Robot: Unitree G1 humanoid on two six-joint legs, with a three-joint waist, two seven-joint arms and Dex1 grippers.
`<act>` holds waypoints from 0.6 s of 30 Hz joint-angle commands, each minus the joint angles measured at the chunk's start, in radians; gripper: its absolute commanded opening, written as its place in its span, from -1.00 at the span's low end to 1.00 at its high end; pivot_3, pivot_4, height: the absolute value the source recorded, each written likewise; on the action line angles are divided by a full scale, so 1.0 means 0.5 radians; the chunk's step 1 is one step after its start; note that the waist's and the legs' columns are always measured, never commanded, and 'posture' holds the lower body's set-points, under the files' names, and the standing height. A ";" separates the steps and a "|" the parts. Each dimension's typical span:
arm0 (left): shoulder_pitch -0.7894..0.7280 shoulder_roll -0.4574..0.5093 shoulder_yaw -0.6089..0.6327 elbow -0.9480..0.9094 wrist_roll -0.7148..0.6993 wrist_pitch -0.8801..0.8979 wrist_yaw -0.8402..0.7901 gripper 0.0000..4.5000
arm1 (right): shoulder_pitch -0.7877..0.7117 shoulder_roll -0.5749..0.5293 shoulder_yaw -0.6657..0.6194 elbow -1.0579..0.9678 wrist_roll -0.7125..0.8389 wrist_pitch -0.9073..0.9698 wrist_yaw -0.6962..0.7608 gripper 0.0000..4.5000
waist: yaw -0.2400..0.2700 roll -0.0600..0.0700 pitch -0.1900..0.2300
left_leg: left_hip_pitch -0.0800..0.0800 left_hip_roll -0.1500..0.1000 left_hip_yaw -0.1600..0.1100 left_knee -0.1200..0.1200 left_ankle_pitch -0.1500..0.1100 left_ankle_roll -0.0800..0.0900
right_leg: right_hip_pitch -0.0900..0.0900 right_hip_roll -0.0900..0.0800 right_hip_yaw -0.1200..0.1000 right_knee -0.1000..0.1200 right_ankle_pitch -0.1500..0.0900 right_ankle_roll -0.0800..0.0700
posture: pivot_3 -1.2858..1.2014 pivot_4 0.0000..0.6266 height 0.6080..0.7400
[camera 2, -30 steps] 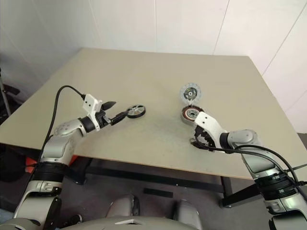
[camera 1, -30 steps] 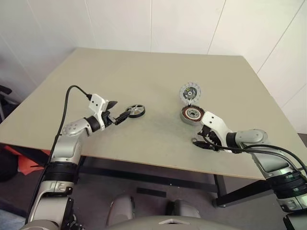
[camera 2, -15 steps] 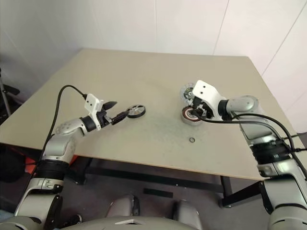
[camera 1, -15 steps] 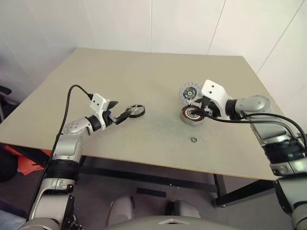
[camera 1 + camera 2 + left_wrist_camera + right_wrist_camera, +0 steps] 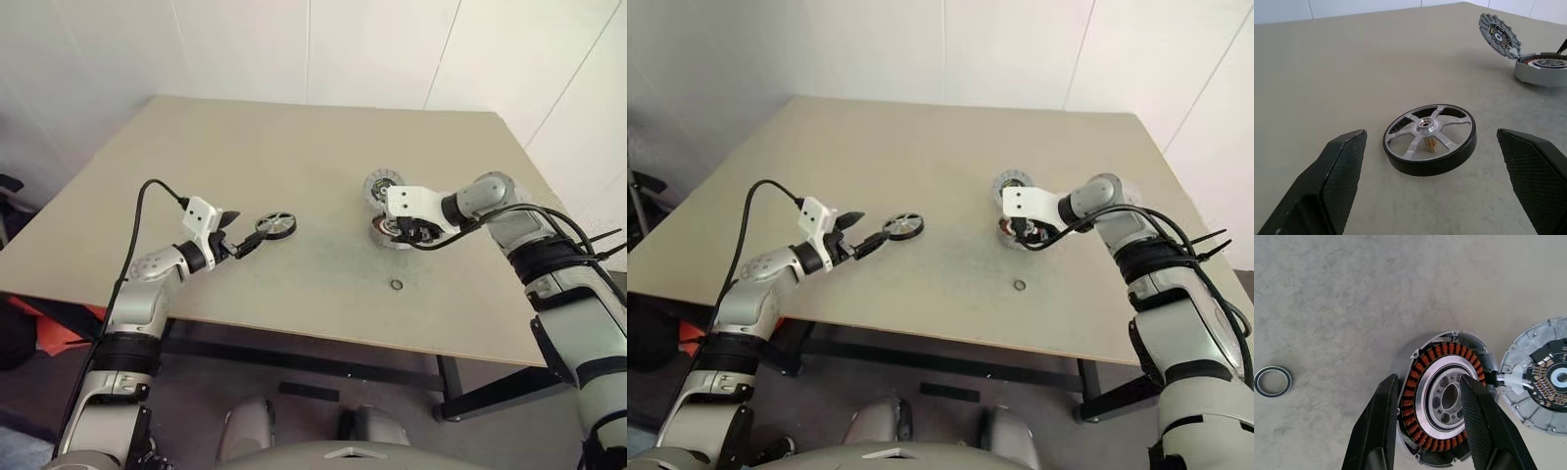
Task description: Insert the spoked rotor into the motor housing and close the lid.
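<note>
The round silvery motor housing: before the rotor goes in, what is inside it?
Inside the round silvery motor housing, a ring of copper-brown windings surrounds a pale metal hub. The right gripper's black fingers cover parts of it.

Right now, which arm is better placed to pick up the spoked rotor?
Left. The left gripper is open with the spoked rotor lying flat between its fingers. The right gripper hangs over the motor housing.
</note>
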 commanded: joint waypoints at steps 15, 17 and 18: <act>-0.005 0.003 0.024 -0.089 -0.007 -0.019 0.029 1.00 | -0.038 -0.005 -0.044 0.123 -0.113 -0.158 0.013 0.79 | -0.003 0.000 0.000 | -0.001 0.001 0.000 0.004 0.000 0.001 | -0.002 0.000 0.000 0.006 0.000 0.000 | 0.03 -1.00 1.00; -0.007 0.002 0.021 -0.085 -0.006 -0.020 0.027 1.00 | -0.074 -0.007 -0.043 0.174 -0.123 -0.174 0.005 0.79 | -0.003 0.000 0.000 | -0.001 0.001 0.000 0.004 0.000 0.001 | -0.002 0.000 0.000 0.006 0.000 0.000 | 0.03 -1.00 1.00; -0.008 0.002 0.021 -0.082 -0.005 -0.021 0.026 1.00 | -0.093 -0.006 -0.042 0.203 -0.131 -0.186 0.004 0.79 | -0.003 0.000 0.000 | -0.001 0.001 0.000 0.004 0.000 0.001 | -0.002 0.000 0.000 0.006 0.000 0.000 | 0.03 -1.00 1.00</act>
